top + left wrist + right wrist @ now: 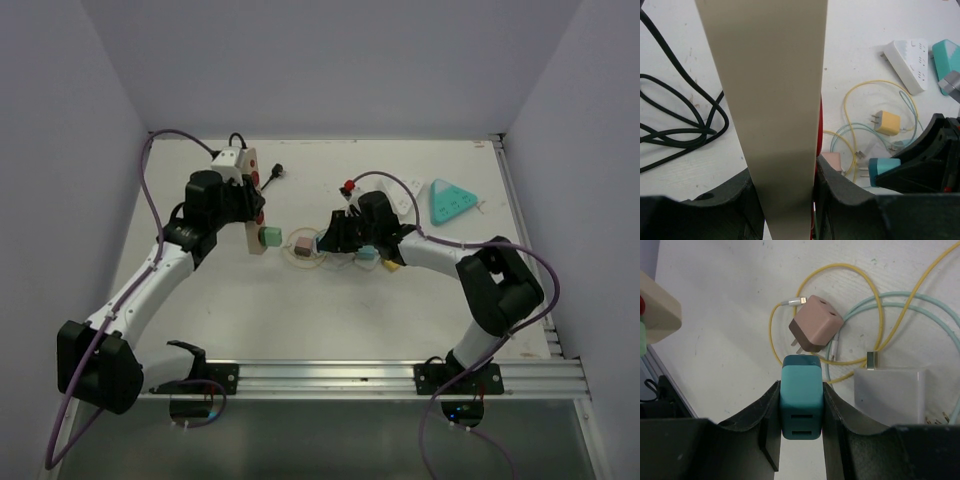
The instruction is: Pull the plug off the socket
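Observation:
My left gripper (785, 200) is shut on the socket, a long beige power strip (770, 90) held well above the table; in the top view the strip (252, 232) is at the left middle of the table. A green plug (270, 237) sticks out of its right face. My right gripper (800, 385) is shut on a teal plug (801, 400), held just above the table and apart from the strip, whose end shows in the right wrist view (657, 310). In the top view this gripper (322, 241) is a short way right of the strip.
A pink plug (816, 324) lies just ahead of the teal one among yellow and mint cables (875, 315). Also on the table are a white adapter (890, 395), a yellow charger (886, 122), a white power strip (400, 205), a teal triangular object (452, 200) and a black cord (680, 125).

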Motion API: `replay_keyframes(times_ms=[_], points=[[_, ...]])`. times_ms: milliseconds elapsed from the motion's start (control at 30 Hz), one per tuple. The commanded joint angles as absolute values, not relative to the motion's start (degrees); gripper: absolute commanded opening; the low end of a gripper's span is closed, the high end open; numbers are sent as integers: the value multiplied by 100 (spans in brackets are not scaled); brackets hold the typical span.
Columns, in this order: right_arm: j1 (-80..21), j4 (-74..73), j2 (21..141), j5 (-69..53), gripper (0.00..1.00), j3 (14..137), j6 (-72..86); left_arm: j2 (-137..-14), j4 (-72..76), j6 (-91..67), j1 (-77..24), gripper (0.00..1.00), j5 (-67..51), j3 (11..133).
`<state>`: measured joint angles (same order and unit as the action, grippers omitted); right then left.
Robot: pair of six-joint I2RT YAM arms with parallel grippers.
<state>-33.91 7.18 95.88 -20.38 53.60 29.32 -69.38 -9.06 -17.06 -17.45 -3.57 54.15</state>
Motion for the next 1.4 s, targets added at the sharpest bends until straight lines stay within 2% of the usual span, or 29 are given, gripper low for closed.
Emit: replay_keyframes(times_ms=[0, 33, 100, 133, 200, 233, 467, 633, 900, 1367], points=[[-3243, 1546, 9799, -2154, 22, 5283, 3278, -6531, -185, -1380, -1767, 0, -720, 5274], [-3226, 1564, 9835, -2092, 29, 5265, 3296, -6487, -98, -1362, -1767, 0, -764, 5178], [-3182, 1538, 9923, -2039, 37, 5221, 3305, -6381, 202, -1310, -1767, 0, -756, 4966], [-3173, 1512, 9949, -1909, 45, 5212, 3279, -6381, 193, -1223, -1767, 0, -704, 4975], [-3155, 1459, 9949, -1794, 52, 5212, 3252, -6364, 97, -1187, -1775, 0, -607, 5010], [-3155, 1424, 9967, -1689, 59, 5229, 3226, -6355, 123, -1187, -1767, 0, -546, 4984], [-3155, 836, 9607, -1134, 82, 5432, 2971, -6328, 176, -1248, -1775, 0, -606, 4922], [-3287, 659, 9089, -1212, 88, 5476, 2760, -6337, 185, -1257, -1775, 0, -589, 4913], [-4042, 369, 8772, -1266, 96, 5940, 2619, -6337, 246, -1266, -1767, 0, -562, 4860], [-4790, 185, 9799, -1661, 96, 7408, 2593, -6276, 369, -1195, -1767, 0, -580, 4790]])
